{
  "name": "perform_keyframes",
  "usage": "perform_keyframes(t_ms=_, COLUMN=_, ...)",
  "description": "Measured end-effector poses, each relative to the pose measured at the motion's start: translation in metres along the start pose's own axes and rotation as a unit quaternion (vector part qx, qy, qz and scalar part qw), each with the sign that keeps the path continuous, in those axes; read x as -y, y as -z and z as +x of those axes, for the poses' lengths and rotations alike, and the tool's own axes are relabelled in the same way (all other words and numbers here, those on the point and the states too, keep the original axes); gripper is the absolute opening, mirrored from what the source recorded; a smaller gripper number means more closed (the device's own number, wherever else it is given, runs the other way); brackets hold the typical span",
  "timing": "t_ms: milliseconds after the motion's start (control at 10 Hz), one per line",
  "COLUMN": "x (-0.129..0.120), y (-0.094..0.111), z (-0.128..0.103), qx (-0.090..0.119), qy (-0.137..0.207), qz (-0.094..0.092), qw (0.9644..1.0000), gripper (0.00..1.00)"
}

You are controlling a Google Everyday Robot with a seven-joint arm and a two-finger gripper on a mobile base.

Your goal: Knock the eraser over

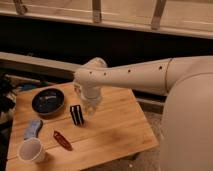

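Wooden table (117,131) is carrying a dark bowl (48,101), standing eraser (76,114), blue-grey pad (33,128), dark red piece (62,140) and white cup (31,150). The gripper (91,107) is hanging just right of the eraser.
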Motion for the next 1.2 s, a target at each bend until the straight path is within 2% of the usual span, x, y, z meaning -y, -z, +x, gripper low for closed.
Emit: perform_keyframes(t_ms=1200, x=-0.004, y=-0.014, z=-0.003, qx=-0.022, qy=-0.004, qz=0.022, qw=0.9995, gripper=0.0)
